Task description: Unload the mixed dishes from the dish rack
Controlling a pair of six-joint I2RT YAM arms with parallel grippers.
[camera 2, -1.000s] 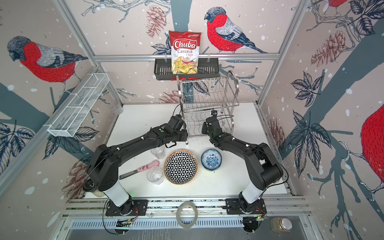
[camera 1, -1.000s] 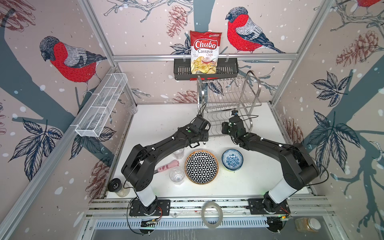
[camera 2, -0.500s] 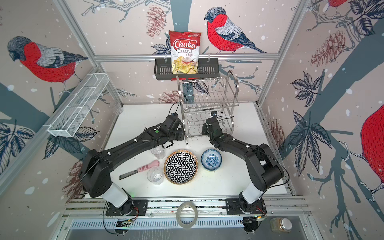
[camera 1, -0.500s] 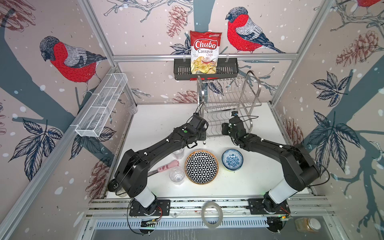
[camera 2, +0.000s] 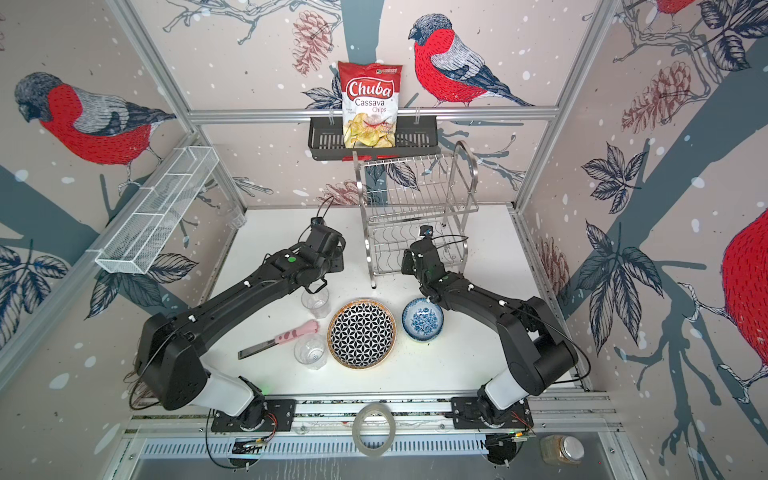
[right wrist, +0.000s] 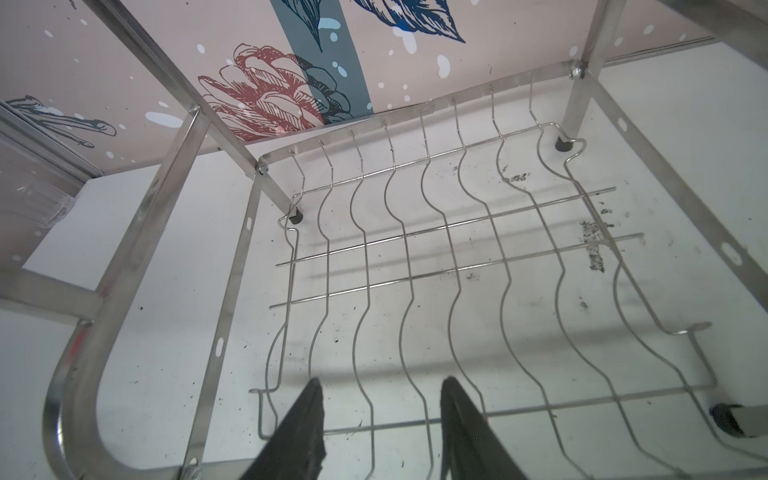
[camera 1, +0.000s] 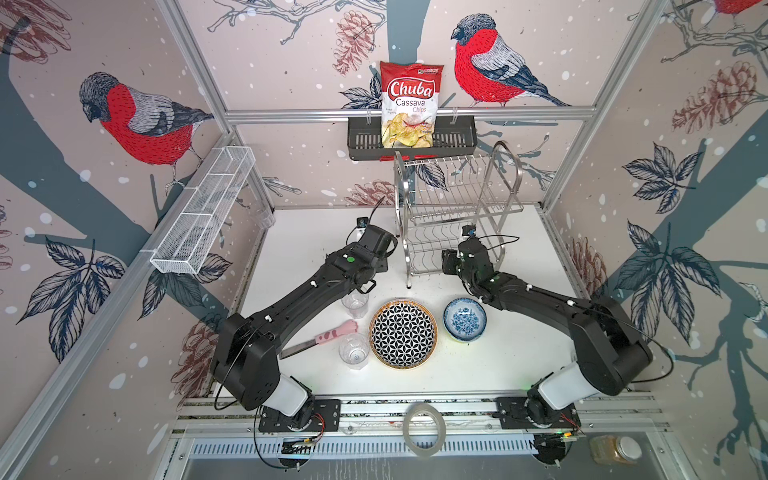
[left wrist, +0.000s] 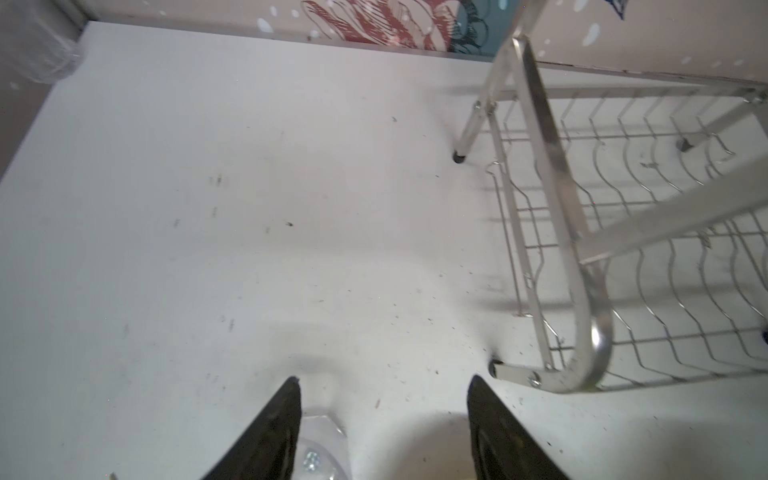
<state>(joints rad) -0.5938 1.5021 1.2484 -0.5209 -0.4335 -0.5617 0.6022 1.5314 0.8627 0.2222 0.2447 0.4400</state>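
The dish rack (camera 1: 455, 216) stands at the back of the table, both wire shelves bare (right wrist: 436, 257). On the table in front lie the black-and-white geometric plate (camera 1: 403, 334) and the blue-floral bowl (camera 1: 464, 320), with a lime edge showing under the bowl's near side. One clear glass (camera 1: 354, 351) stands beside the plate. Another glass (camera 1: 355, 301) stands partly under my left arm. My left gripper (left wrist: 383, 379) is open above the table left of the rack, that glass (left wrist: 318, 451) low beside one finger. My right gripper (right wrist: 383, 380) is open, empty, over the lower shelf's front edge.
A pink cat-paw-handled utensil (camera 1: 328, 336) lies left of the glasses. A black wall basket (camera 1: 411, 141) with a chips bag hangs above the rack. A white mesh basket (camera 1: 203, 216) hangs on the left wall. A clear container (camera 1: 264, 216) sits in the back left corner.
My left gripper has opened wider and drifted left, away from the rack. The glass under the left arm stays where it was. The right arm has barely moved.
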